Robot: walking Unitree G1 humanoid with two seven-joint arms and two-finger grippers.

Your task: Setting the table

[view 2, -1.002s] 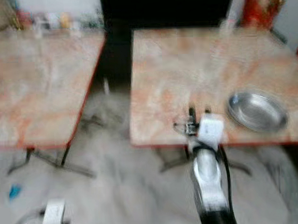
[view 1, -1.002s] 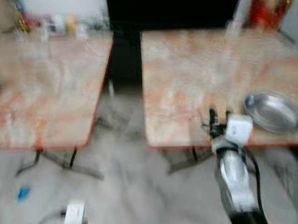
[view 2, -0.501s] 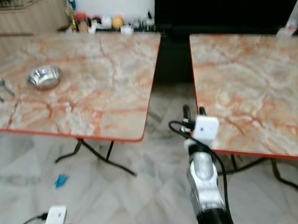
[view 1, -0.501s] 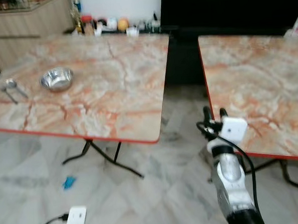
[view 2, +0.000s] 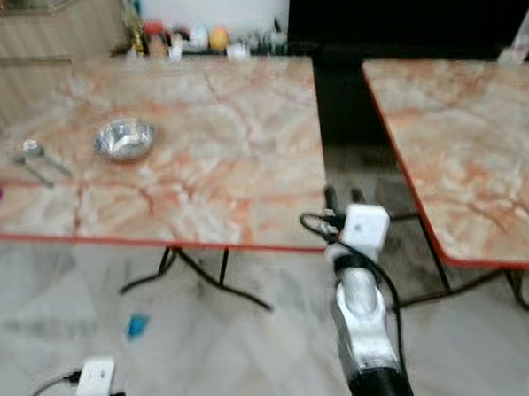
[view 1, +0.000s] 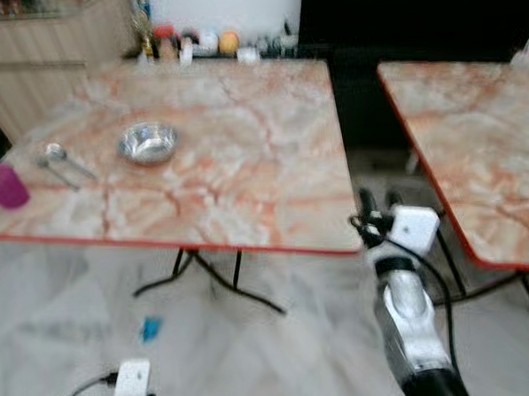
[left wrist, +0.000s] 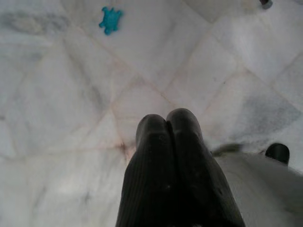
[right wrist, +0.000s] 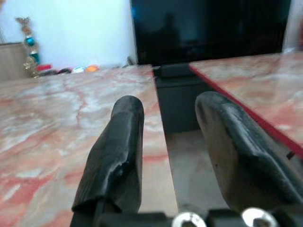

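Note:
A marble-patterned table [view 1: 245,163] with a red edge stands ahead on the left. On it sit a steel bowl [view 1: 147,143], a spoon [view 1: 63,160] to the bowl's left, and a purple cup [view 1: 4,186] near the front left corner. My right gripper [view 1: 381,201] is raised at the gap between the two tables, by the left table's front right corner, open and empty; its fingers [right wrist: 118,146] stand well apart. My left gripper [left wrist: 165,124] hangs low over the floor, fingers pressed together with nothing in them.
A second marble table [view 1: 475,143] stands to the right, across a narrow gap. Bottles and small items [view 1: 203,43] line the left table's far edge. A blue scrap [view 1: 150,328] lies on the tiled floor in front of the left table. A large black TV screen stands beyond.
The camera has swung left: the left table with bowl, spoon and cup has come into view and the right table slid off right. The right gripper keeps its raised pose.

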